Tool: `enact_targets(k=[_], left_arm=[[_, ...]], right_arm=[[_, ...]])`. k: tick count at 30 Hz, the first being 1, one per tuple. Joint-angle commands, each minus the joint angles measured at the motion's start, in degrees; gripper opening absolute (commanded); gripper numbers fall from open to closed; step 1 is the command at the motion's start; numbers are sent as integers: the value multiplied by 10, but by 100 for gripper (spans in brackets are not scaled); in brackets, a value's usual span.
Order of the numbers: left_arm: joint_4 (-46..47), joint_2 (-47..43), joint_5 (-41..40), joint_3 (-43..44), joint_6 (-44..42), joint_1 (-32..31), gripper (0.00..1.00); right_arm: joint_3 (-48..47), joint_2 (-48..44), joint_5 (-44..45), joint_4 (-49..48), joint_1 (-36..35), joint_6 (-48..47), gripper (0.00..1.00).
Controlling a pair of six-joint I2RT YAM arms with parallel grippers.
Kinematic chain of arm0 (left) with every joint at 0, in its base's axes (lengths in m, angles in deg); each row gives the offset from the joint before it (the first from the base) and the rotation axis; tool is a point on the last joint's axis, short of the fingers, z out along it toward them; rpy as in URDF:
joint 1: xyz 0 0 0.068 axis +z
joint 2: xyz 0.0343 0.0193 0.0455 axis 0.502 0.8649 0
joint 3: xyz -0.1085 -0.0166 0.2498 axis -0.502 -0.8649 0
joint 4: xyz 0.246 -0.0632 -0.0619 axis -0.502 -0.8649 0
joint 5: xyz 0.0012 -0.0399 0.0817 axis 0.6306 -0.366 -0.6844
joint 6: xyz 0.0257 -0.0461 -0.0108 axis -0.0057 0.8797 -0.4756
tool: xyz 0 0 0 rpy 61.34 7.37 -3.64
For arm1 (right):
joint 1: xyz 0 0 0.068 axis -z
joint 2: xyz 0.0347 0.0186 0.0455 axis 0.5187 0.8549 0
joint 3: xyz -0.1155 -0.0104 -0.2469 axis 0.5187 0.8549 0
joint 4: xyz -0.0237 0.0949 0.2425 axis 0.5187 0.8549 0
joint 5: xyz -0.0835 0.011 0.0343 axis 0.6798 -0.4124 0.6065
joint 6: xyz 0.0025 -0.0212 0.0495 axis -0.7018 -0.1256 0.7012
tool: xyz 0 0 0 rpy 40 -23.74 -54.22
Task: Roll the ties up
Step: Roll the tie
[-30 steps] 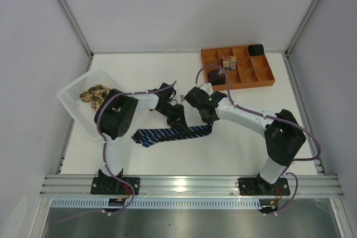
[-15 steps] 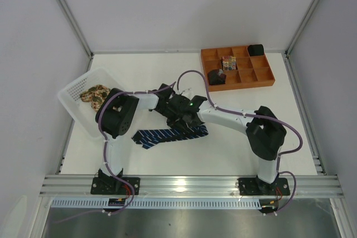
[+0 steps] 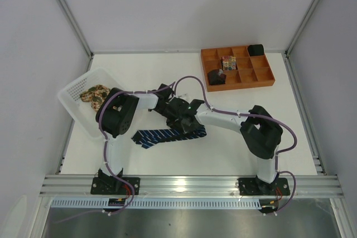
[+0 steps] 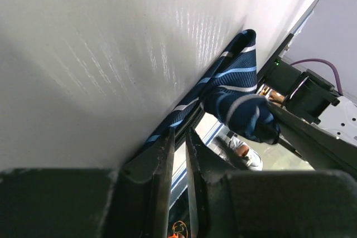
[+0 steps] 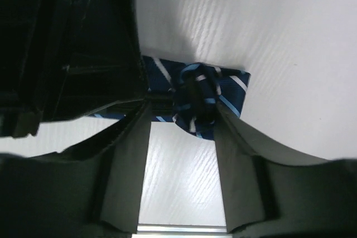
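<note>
The navy tie (image 3: 162, 135) with pale-blue stripes lies flat on the white table, its right end curled into a small roll (image 5: 196, 100). My right gripper (image 5: 184, 112) is open, its fingers straddling that roll at the tips. My left gripper (image 4: 179, 132) reaches in beside it, jaws a thin slit apart and pinched on the tie's band (image 4: 231, 76) just behind the roll (image 4: 251, 120). From above, the left gripper (image 3: 178, 119) and the right gripper (image 3: 189, 126) crowd together over the tie's right end. A tan floral tie (image 3: 93, 95) lies in the basket.
A white perforated basket (image 3: 72, 90) sits tilted at the left table edge. An orange compartment tray (image 3: 268, 79) at the back right holds a black roll (image 3: 216, 76), a patterned roll (image 3: 227, 61) and another black roll (image 3: 255, 49).
The right arm has moved a little left and down at the tie's right end, and its jaws have widened. The left gripper has stayed put.
</note>
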State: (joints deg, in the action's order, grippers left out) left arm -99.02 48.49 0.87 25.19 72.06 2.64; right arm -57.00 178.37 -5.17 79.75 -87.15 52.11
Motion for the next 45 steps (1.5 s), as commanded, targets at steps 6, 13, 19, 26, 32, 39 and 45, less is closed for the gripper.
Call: enact_targets(k=[6, 13, 19, 26, 32, 39, 45], left_arm=[[-4, 13, -40, 1, -33, 6, 21], [-9, 10, -44, 1, -33, 6, 21], [-34, -13, -82, 5, -46, 6, 21], [-56, -23, -101, 7, -54, 7, 21], [-55, -28, -102, 4, -52, 6, 21], [-50, -33, -108, 6, -48, 6, 21], [-78, -65, -153, 14, -63, 6, 27]], right_arm=[[88, -117, -124, -95, 37, -32, 65], [149, -211, -293, -170, 104, -28, 66], [229, -228, -455, -271, 178, 18, 61], [282, -199, -532, -356, 246, 84, 41], [320, -169, -558, -408, 248, 113, 39], [348, -131, -557, -431, 249, 104, 35], [355, -98, -557, -424, 250, 88, 33]])
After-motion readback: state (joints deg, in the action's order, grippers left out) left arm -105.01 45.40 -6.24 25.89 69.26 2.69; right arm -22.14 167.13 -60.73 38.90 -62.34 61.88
